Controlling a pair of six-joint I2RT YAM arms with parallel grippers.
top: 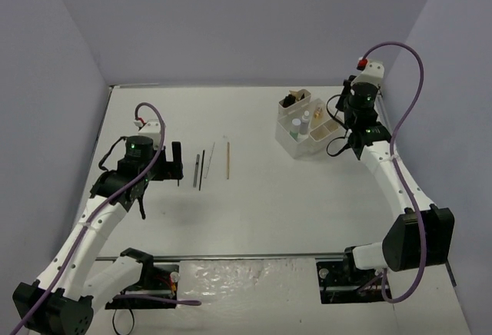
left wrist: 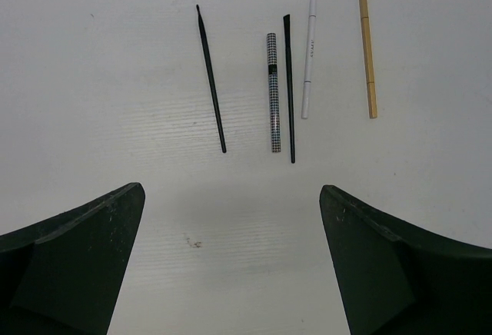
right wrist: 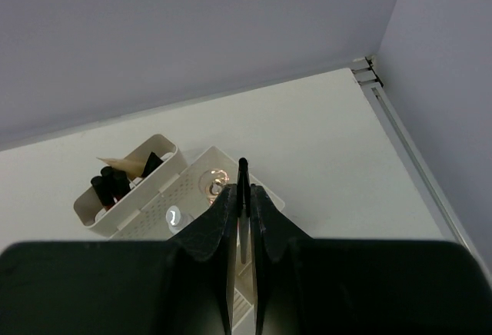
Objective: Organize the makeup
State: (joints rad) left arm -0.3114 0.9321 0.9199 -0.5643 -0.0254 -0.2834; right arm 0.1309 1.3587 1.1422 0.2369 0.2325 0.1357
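At nine o'clock, the left hand (left wrist: 231,197) gapes wide over five pencils (left wrist: 273,93). The right hand (right wrist: 243,194) pinches a black stick (right wrist: 243,169).

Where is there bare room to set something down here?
Bare: between the tan pencil and the compartment box, and nearer the arm bases. Crowded: the pencil row before the left claw; the box, under the right claw gripping a black stick.

**Makeup check: five sticks lined up, the rest by the box**

Left half of the table (top: 269,212): a row of near-parallel sticks pointing at the far edge: skinny black brush (left wrist: 211,79), checkered pencil (left wrist: 272,92), black liner (left wrist: 289,89), white pencil (left wrist: 309,51), tan pencil (left wrist: 367,51). Small bottles (top: 300,124) stand upright in the box (top: 286,141) by the far right corner. A thin black stick (right wrist: 243,170) sits pinched in the right gripper (right wrist: 243,193).
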